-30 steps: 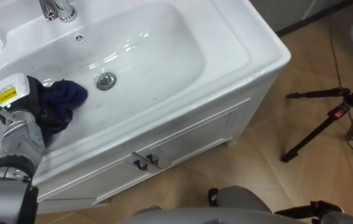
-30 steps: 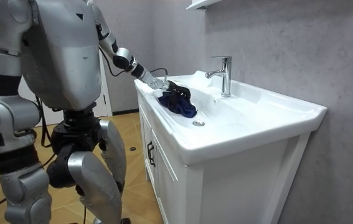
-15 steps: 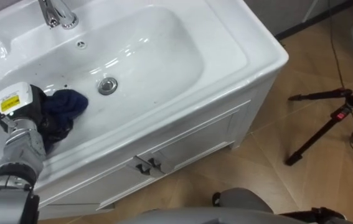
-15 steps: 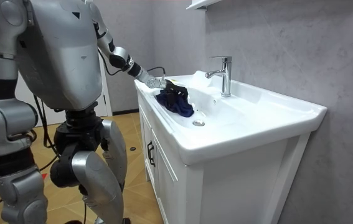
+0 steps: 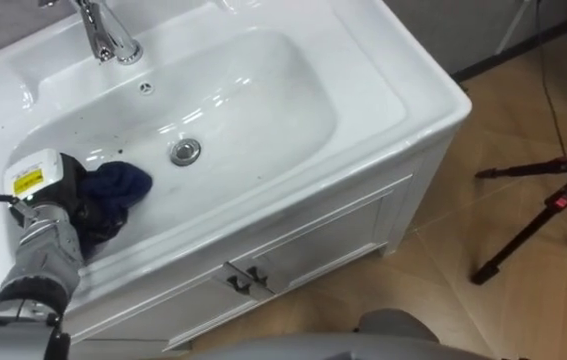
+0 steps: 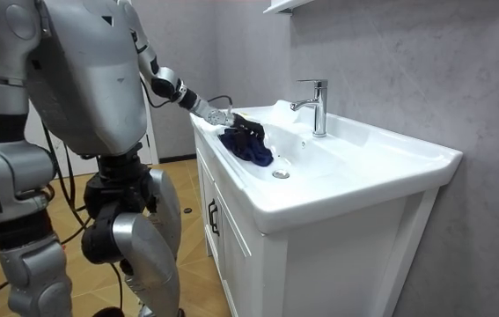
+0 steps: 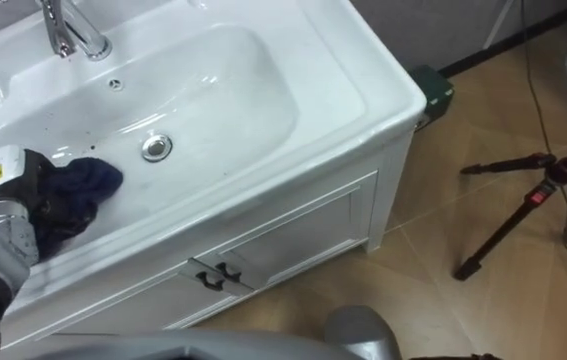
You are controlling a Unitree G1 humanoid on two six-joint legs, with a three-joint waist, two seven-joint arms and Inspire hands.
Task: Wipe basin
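A dark blue cloth (image 5: 121, 185) lies bunched on the left slope of the white basin (image 5: 263, 90), a short way left of the metal drain (image 5: 185, 152). My left hand (image 5: 68, 200) comes in from the lower left and sits on the cloth's left part, its dark fingers curled into the folds. In the room view the same hand (image 6: 221, 115) reaches over the basin's near rim onto the cloth (image 6: 249, 147). The chrome tap (image 5: 110, 38) stands at the back rim.
The basin tops a white cabinet with two small door handles (image 5: 244, 280). A black tripod (image 5: 543, 205) stands on the wooden floor to the right, with a cable beside it. A small green box (image 7: 433, 90) sits by the wall.
The eye view has shifted a little, so the camera moved. My left hand has drawn the cloth slightly back from the drain, toward the basin's left side.
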